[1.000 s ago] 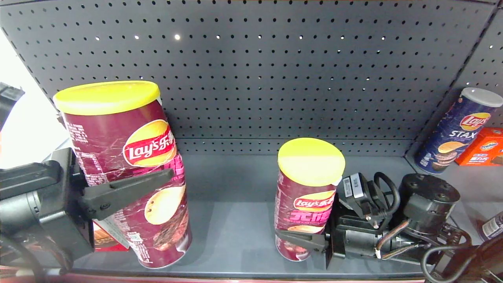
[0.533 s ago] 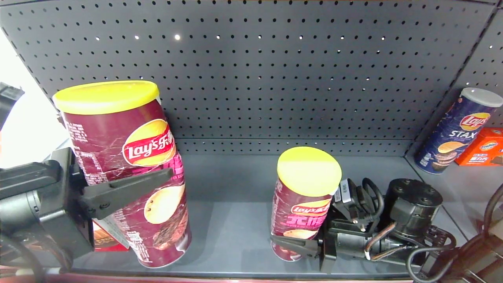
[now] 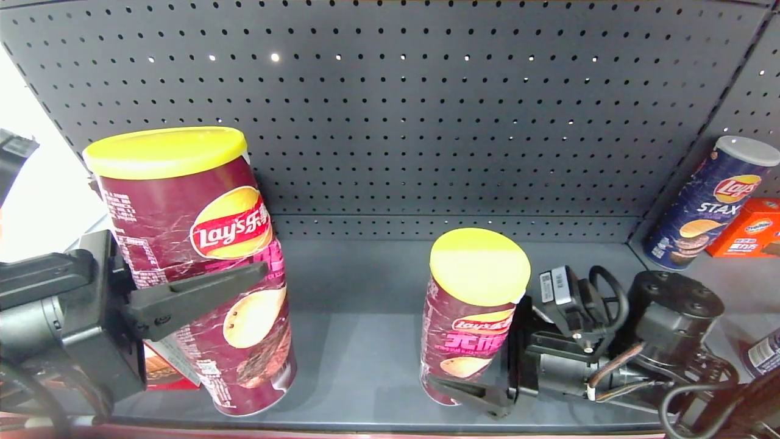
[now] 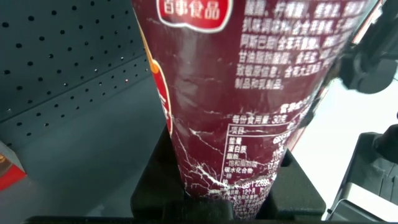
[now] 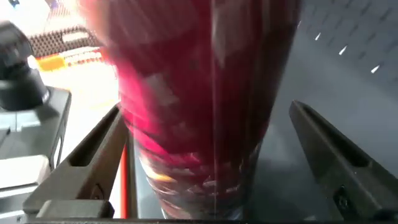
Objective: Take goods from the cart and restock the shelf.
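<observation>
In the head view, the left can (image 3: 201,268) sits at about 8 o'clock, yellow lid up and tilted so its top leans toward 11 o'clock. The left gripper (image 3: 241,268) is clamped on it, one black finger (image 3: 195,292) lying across its front at mid-height. The can's base is low over the front edge of the shelf (image 3: 365,341); whether it touches the board cannot be told. A red box (image 3: 161,366) peeks out just behind the can at its 8 o'clock side. The right can (image 3: 472,317) stands on the shelf at about 5 o'clock, near the front edge. The right gripper (image 3: 466,366) comes in from 3 o'clock, with its near finger (image 3: 469,393) low beside the can's base. The pegboard (image 3: 390,122) closes the back. At 3 o'clock, well apart from both cans, a blue can (image 3: 701,207) stands beside an orange box (image 3: 746,228), and another can (image 3: 762,350) shows at the edge at 4 o'clock. In the left wrist view, the left can (image 4: 249,93) runs straight out from the left gripper (image 4: 227,186), held tight between the black fingers at its lower part, with the shelf (image 4: 74,155), pegboard (image 4: 50,56) and a corner of the red box (image 4: 9,165) beyond. In the right wrist view, the right can (image 5: 199,106) stands between the spread fingers (image 5: 93,155) of the right gripper (image 5: 205,112). The jaws are wide: one finger is just beside the can, and the other stands clear of it with a gap.
</observation>
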Available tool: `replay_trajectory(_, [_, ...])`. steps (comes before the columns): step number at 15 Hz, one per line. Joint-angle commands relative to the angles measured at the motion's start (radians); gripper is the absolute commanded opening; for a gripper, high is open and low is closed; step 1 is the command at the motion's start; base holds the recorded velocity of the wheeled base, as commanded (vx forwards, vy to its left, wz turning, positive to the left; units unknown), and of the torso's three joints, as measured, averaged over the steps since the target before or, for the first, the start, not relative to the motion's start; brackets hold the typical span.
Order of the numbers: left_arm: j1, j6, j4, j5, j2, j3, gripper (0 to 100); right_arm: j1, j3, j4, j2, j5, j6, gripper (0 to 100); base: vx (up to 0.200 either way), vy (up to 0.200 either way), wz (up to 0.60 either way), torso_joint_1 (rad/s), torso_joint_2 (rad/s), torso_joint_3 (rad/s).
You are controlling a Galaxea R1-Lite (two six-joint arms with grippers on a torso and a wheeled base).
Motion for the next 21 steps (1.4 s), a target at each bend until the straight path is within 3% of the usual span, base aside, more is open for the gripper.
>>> replay_trajectory(1, [-0.002,0.0,-0.001,-0.001,0.001,0.0,0,-0.013,0.06,0.005,-0.174,-0.003,0.013,100,0.0,0.0,0.0,0.0,0.0,0.0])
replay_trajectory(5, [-0.002,0.001,-0.001,-0.001,0.0,0.0,0,-0.059,0.218,0.01,-0.386,-0.029,0.021,100,0.0,0.0,0.0,0.0,0.0,0.0])
replay_trajectory(10, [-0.003,0.001,-0.002,-0.001,-0.003,0.001,0,-0.298,0.439,0.019,-0.648,-0.151,0.041,100,0.0,0.0,0.0,0.0,0.0,0.0])
replay_trajectory(12, [-0.003,0.001,-0.001,-0.001,-0.017,0.006,0,-0.395,0.439,0.176,-0.775,-0.257,0.061,100,0.0,0.0,0.0,0.0,0.0,0.0])
replay_trajectory(15, [-0.002,0.001,-0.001,-0.001,-0.051,0.038,0,-0.407,0.435,0.513,-1.076,-0.351,0.079,100,0.0,0.0,0.0,0.0,0.0,0.0])
replay_trajectory(19, [0.0,0.003,-0.001,0.0,-0.086,0.06,0,-0.433,0.398,1.125,-1.559,-0.496,0.079,100,0.0,0.0,0.0,0.0,0.0,0.0])
replay_trajectory(21, [-0.002,0.003,-0.001,0.0,-0.086,0.055,0,-0.455,0.389,1.316,-1.711,-0.567,0.079,100,0.0,0.0,0.0,0.0,0.0,0.0])
